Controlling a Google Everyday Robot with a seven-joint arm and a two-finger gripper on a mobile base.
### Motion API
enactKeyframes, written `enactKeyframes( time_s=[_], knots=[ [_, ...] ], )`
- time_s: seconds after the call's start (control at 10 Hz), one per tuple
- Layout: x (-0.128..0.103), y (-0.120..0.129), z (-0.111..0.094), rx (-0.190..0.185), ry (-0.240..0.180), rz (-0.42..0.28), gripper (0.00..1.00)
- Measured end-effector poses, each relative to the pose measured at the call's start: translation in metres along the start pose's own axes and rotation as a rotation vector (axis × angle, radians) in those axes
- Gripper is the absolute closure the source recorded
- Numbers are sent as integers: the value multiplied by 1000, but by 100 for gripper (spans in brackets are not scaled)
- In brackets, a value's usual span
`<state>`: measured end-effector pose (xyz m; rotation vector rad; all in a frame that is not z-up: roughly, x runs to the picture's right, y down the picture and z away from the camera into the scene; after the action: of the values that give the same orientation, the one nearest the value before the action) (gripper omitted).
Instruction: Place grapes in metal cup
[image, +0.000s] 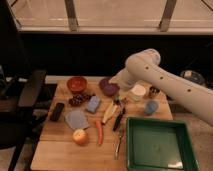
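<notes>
The grapes (77, 99), a small dark bunch, lie on the wooden table (57, 150) just in front of the orange-red bowl (76, 84). At the back right stands the metal cup (153, 91), beside a white cup (137, 92). My white arm (165, 82) reaches in from the right and bends down toward the table's middle. My gripper (118, 96) hangs by the right side of the purple bowl (108, 86), well to the right of the grapes and left of the metal cup. It is open and holds nothing.
A light blue cup (151, 106) stands in front of the metal cup. A green tray (157, 145) fills the front right. Blue sponge (93, 103), banana (108, 112), carrot (99, 132), apple (80, 136), a grey-blue pad (76, 120) and dark tools (119, 119) lie mid-table. A black chair (20, 100) stands left.
</notes>
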<state>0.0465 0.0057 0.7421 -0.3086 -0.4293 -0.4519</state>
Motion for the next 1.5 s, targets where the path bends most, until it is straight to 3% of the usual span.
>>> enactKeyframes(
  time_s=[0.4, 0.5, 0.8, 0.9, 1.5],
  knots=[
    [-32, -35, 68, -27, -119, -83, 35],
    [-42, -41, 95, -48, -163, -105, 35],
    [-70, -56, 132, -66, -242, -134, 35],
    [-84, -62, 137, -63, -265, -155, 35],
    [-83, -62, 137, -60, -266, -157, 35]
  ],
)
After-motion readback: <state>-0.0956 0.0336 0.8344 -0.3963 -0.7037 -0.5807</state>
